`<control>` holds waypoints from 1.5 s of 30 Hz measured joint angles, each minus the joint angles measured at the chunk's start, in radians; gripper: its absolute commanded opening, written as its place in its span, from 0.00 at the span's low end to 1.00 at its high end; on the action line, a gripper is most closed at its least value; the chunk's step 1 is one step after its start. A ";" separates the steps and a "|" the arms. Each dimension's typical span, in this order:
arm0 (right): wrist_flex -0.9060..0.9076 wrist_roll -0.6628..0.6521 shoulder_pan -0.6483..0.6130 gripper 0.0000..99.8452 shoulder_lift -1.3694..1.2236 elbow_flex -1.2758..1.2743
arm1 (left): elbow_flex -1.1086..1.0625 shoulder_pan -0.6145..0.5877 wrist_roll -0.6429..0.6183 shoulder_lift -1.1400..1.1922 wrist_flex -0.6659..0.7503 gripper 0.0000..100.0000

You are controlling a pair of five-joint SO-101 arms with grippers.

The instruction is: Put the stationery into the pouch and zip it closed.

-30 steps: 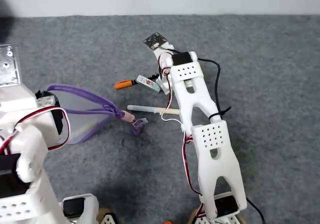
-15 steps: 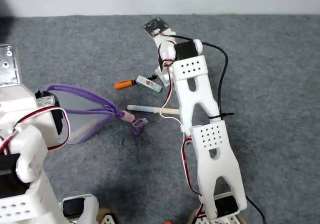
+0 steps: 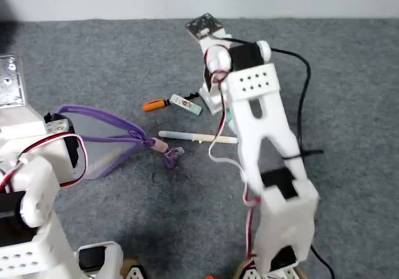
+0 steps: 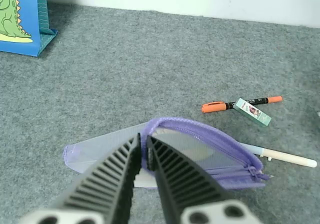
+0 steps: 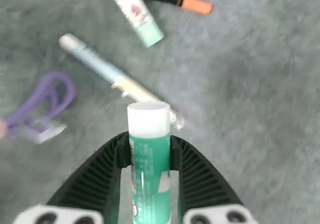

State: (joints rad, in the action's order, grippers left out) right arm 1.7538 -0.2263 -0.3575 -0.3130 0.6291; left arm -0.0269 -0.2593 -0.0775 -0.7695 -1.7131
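A clear pouch (image 3: 103,143) with a purple zipper rim lies at the left, its mouth open. My left gripper (image 4: 143,145) is shut on the pouch's rim (image 4: 200,134). Held above the carpet, my right gripper (image 5: 148,146) is shut on a green glue stick (image 5: 148,149) with a white cap, over the white pen (image 5: 107,74). In the high view this gripper (image 3: 218,104) hangs right of the mint eraser (image 3: 187,103) and the orange pen (image 3: 156,104). The white pen (image 3: 194,137) lies between the pouch's purple zipper strap (image 3: 171,157) and the right arm.
A blue dinosaur book (image 4: 20,14) stands by the wall, far from the pouch. Grey carpet (image 3: 336,73) covers the table and runs to a white wall at the back. The left arm's base (image 3: 31,217) fills the near left corner.
My right arm has swung to the right and risen, carrying the glue stick away from the eraser. The left arm and the pouch have kept still.
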 measured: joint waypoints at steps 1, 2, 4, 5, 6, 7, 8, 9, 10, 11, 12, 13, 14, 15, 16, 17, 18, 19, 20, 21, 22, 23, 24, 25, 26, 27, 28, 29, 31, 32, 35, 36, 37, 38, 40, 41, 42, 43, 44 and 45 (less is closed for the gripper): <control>0.000 0.023 -0.014 0.01 0.049 -0.044 | 0.000 0.000 0.000 0.000 0.000 0.01; 0.000 0.046 -0.029 0.01 0.097 -0.077 | 0.000 0.000 0.000 0.000 0.000 0.01; 0.000 0.107 -0.060 0.01 0.175 -0.103 | 0.000 0.000 0.000 0.000 0.000 0.01; 0.000 0.143 -0.077 0.01 0.213 -0.107 | 0.000 0.000 0.000 0.000 0.000 0.01; 0.000 0.181 -0.094 0.01 0.250 -0.110 | 0.000 0.000 0.000 0.000 0.000 0.01; 0.000 0.221 -0.114 0.01 0.284 -0.112 | 0.000 0.000 0.000 0.000 0.000 0.01; -0.005 0.261 -0.137 0.01 0.315 -0.112 | 0.000 0.000 0.000 0.000 0.000 0.01; -0.006 0.298 -0.160 0.01 0.345 -0.112 | 0.000 0.000 0.000 0.000 0.000 0.01; -0.008 0.338 -0.184 0.01 0.379 -0.115 | 0.000 0.000 0.000 0.000 0.000 0.01; -0.026 0.371 -0.203 0.01 0.410 -0.117 | 0.000 0.000 0.000 0.000 0.000 0.01; -0.049 0.400 -0.219 0.01 0.439 -0.117 | 0.000 0.000 0.000 0.000 0.000 0.01; -0.080 0.422 -0.232 0.01 0.470 -0.117 | 0.000 0.000 0.000 0.000 0.000 0.01; -0.115 0.443 -0.245 0.01 0.496 -0.118 | 0.000 0.000 0.000 0.000 0.000 0.01; -0.157 0.463 -0.259 0.01 0.522 -0.118 | 0.000 0.000 0.000 0.000 0.000 0.01; -0.199 0.488 -0.278 0.01 0.543 -0.118 | 0.000 0.000 0.000 0.000 0.000 0.01; -0.241 0.516 -0.295 0.01 0.562 -0.118 | 0.000 0.000 0.000 0.000 0.000 0.01; -0.282 0.545 -0.307 0.01 0.575 -0.124 | 0.000 0.000 0.000 0.000 0.000 0.01; -0.325 0.577 -0.319 0.01 0.589 -0.133 | 0.000 0.000 0.000 0.000 0.000 0.01; -0.365 0.609 -0.330 0.01 0.595 -0.144 | 0.000 0.000 0.000 0.000 0.000 0.01; -0.404 0.646 -0.334 0.01 0.598 -0.153 | 0.000 0.000 0.000 0.000 0.000 0.01; -0.442 0.680 -0.341 0.01 0.598 -0.161 | 0.000 0.000 0.000 0.000 0.000 0.01; -0.482 0.709 -0.342 0.01 0.598 -0.173 | 0.000 0.000 0.000 0.000 0.000 0.01; -0.522 0.733 -0.348 0.01 0.600 -0.187 | 0.000 0.000 0.000 0.000 0.000 0.01; -0.562 0.756 -0.353 0.01 0.600 -0.204 | 0.000 0.000 0.000 0.000 0.000 0.01; -0.600 0.778 -0.354 0.01 0.601 -0.224 | 0.000 0.000 0.000 0.000 0.000 0.01; -0.634 0.801 -0.358 0.01 0.601 -0.242 | 0.000 0.000 0.000 0.000 0.000 0.01; -0.652 0.821 -0.358 0.01 0.601 -0.259 | 0.000 0.000 0.000 0.000 0.000 0.01; -0.664 0.833 -0.358 0.01 0.606 -0.275 | 0.000 0.000 0.000 0.000 0.000 0.01; -0.677 0.845 -0.358 0.01 0.635 -0.310 | 0.000 0.000 0.000 0.000 0.000 0.01; -0.681 0.847 -0.358 0.01 0.657 -0.330 | 0.000 0.000 0.000 0.000 0.000 0.01; -0.689 0.847 -0.358 0.01 0.746 -0.427 | 0.000 0.000 -0.003 0.000 0.000 0.01; -0.694 0.847 -0.358 0.01 0.776 -0.465 | 0.000 0.000 -0.003 0.000 0.000 0.01; -0.707 0.847 -0.358 0.01 0.807 -0.506 | 0.000 0.000 -0.003 0.000 0.000 0.01; -0.733 0.847 -0.358 0.01 0.836 -0.548 | 0.000 0.000 -0.003 0.000 0.000 0.01; -0.807 0.847 -0.358 0.01 0.888 -0.644 | 0.000 0.000 -0.003 0.000 0.000 0.01; -0.853 0.842 -0.358 0.01 0.910 -0.692 | 0.000 0.000 -0.003 0.000 0.000 0.01; -0.904 0.832 -0.358 0.01 0.927 -0.743 | 0.000 0.000 -0.003 0.000 0.000 0.01; -0.961 0.824 -0.358 0.01 0.942 -0.796 | 0.000 0.000 -0.003 0.000 0.000 0.01; -1.022 0.818 -0.358 0.01 0.953 -0.850 | 0.000 0.000 -0.003 0.000 0.000 0.01; -1.085 0.816 -0.358 0.01 0.961 -0.901 | 0.000 0.000 -0.003 0.000 0.000 0.01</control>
State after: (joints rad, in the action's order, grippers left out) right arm 0.6690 0.5900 -0.7150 0.6475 -0.2716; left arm -0.0269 -0.2593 -0.0806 -0.7695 -1.7131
